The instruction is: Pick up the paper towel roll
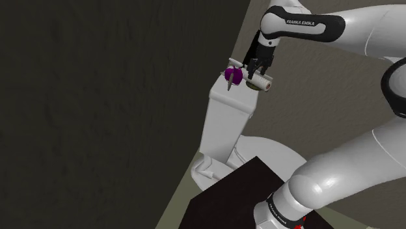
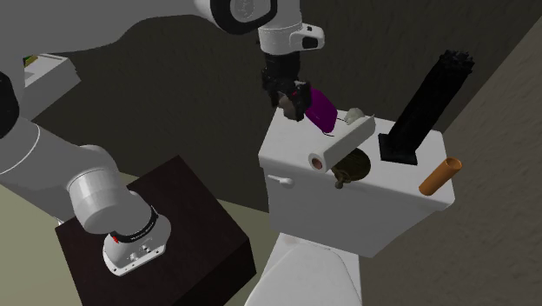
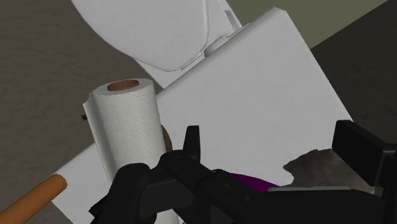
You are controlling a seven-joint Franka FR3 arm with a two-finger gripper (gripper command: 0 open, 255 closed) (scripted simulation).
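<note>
The paper towel roll (image 2: 344,143) is white with a brown core and lies on its side on the white toilet tank lid (image 2: 287,143). It also shows in the shoulder view (image 1: 261,83) and the wrist view (image 3: 125,130). My black gripper (image 2: 291,105) hangs over the lid's far edge, just beside a purple object (image 2: 322,109) and a little apart from the roll. In the wrist view the gripper (image 3: 273,147) stands open over the lid and part of the purple object, the roll lying outside its fingers. The shoulder view has the gripper (image 1: 256,72) right above the roll.
On the lid also stand a tall black brush-like object (image 2: 426,103), an orange tube (image 2: 440,175) and a brown round thing (image 2: 352,165). The toilet bowl (image 2: 304,269) is below the tank, the dark stand box (image 2: 174,217) beside it. A dark wall rises behind.
</note>
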